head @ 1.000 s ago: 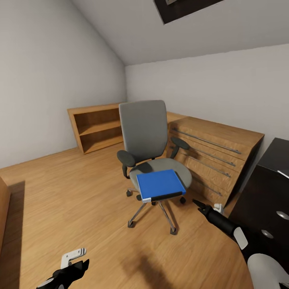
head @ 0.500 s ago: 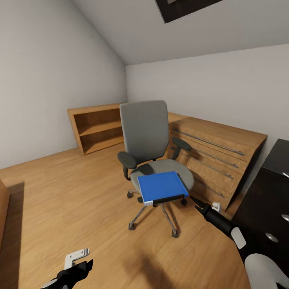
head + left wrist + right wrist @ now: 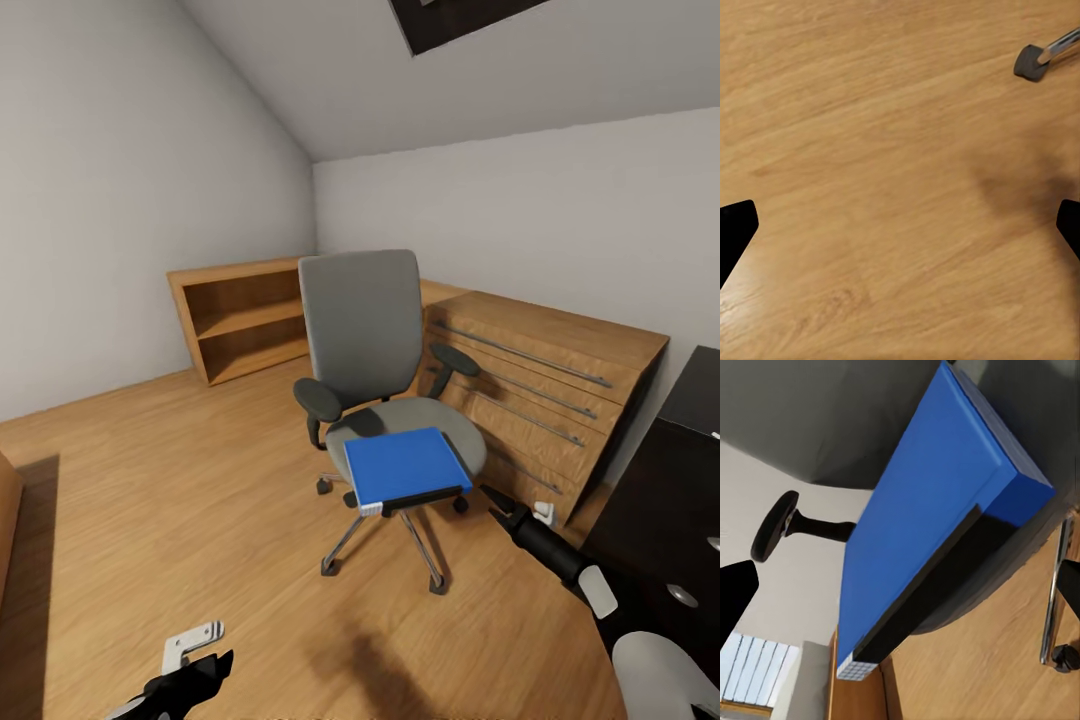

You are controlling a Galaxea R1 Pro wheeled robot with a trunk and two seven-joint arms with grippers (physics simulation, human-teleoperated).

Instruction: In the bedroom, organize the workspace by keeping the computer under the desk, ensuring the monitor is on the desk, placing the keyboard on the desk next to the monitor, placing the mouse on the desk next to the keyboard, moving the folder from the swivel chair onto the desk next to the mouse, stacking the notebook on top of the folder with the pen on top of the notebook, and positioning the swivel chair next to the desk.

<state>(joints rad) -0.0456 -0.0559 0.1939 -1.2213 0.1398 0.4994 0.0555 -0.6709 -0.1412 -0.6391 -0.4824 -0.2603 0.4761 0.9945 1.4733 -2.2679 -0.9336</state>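
Blue folder [image 3: 404, 465] flat on seat of grey swivel chair [image 3: 370, 340], front edge overhanging seat. Chair on wood floor [image 3: 150, 500], just beside oak chest [image 3: 540, 390]; black desk [image 3: 670, 470] at far right. Right gripper [image 3: 497, 500] near folder's front corner — fingers spread wide, empty. Left gripper [image 3: 900, 225] low over floor — wide open, holding nothing.

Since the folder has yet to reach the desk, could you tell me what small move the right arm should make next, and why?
Probably ease the open right gripper forward onto the folder's near edge: it hangs just short of it, and the folder lies flat on the swivel chair.
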